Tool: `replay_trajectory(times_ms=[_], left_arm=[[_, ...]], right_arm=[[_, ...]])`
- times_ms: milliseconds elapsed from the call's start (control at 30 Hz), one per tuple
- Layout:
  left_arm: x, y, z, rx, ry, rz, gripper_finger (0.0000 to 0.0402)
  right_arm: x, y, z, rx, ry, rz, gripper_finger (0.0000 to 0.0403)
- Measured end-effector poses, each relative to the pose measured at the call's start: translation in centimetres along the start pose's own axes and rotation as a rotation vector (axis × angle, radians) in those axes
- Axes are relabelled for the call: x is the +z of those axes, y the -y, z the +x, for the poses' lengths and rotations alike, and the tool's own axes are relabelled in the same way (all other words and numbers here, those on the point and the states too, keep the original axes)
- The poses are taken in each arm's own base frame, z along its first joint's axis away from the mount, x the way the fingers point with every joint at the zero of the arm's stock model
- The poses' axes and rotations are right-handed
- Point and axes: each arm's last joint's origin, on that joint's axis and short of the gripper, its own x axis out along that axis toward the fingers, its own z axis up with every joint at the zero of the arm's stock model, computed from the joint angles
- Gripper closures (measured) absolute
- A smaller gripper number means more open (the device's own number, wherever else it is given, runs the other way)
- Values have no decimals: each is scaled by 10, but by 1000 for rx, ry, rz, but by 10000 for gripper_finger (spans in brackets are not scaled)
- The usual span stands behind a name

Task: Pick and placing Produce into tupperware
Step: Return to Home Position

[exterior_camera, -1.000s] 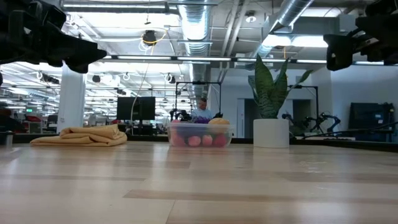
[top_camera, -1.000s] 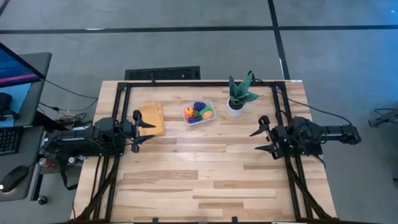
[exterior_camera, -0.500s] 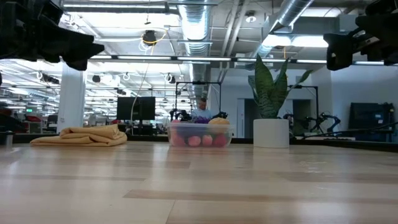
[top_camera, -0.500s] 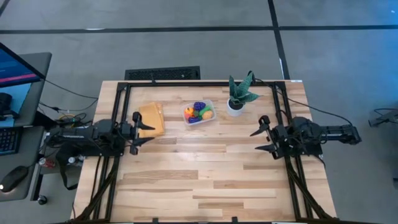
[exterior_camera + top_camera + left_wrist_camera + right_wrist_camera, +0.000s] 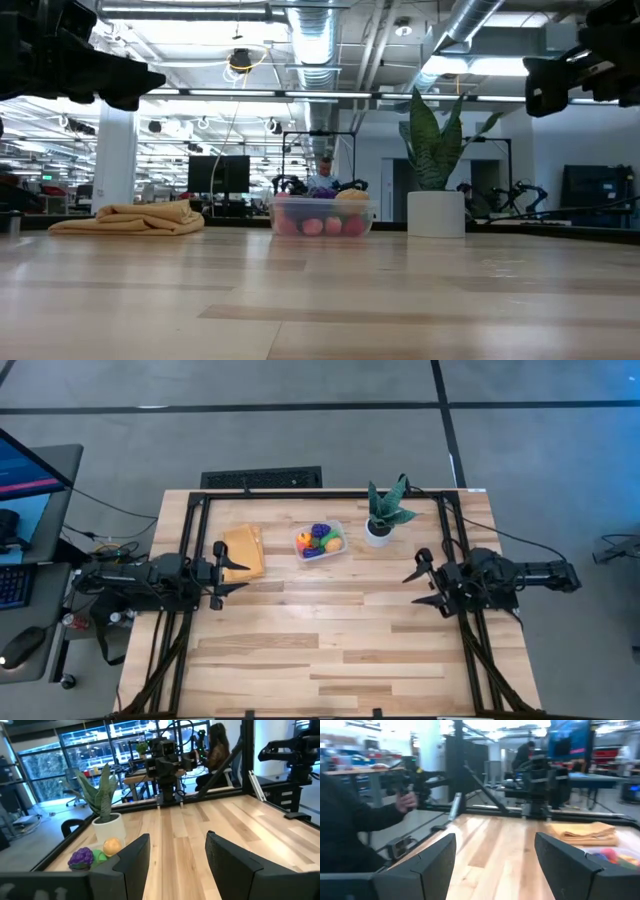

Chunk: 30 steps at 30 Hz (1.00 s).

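Note:
The clear tupperware [image 5: 320,541] stands on its base at the table's far middle. The produce [image 5: 318,539] lies inside it: purple grapes [image 5: 81,857], an orange piece [image 5: 112,845] and green, pink and red bits [image 5: 322,224]. My left gripper [image 5: 226,572] hovers open at the table's left edge, pointing level across the table. My right gripper [image 5: 411,588] hovers open at the right edge, facing it. Both are well short of the tub, with nothing between the fingers of either [image 5: 175,857] [image 5: 495,862].
A folded tan-yellow cloth [image 5: 245,550] lies left of the tub, just beyond my left gripper. A spiky green plant in a white pot [image 5: 380,518] stands right of the tub. A black frame [image 5: 320,494] rims the table. People show in the room behind.
My left arm has swung a little about its base, bringing its gripper round toward the table's near edge until it points straight across the table. The gap between its fingers is unchanged. The tub and produce have stayed put.

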Motion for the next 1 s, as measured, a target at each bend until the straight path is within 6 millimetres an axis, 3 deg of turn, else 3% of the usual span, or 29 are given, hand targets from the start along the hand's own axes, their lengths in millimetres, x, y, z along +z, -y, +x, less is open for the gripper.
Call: replay_trajectory(times_ms=[267, 533, 1000], left_arm=[[0, 0, 0, 12, -1, 12, 219], [1, -2, 0, 58, -2, 11, 219], [0, -2, 1, 53, -11, 10, 219]], right_arm=[[1, -2, 0, 64, 9, -10, 138], [-3, 5, 0, -168, -21, 96, 138], [-9, -2, 6, -85, -103, 149, 138]])
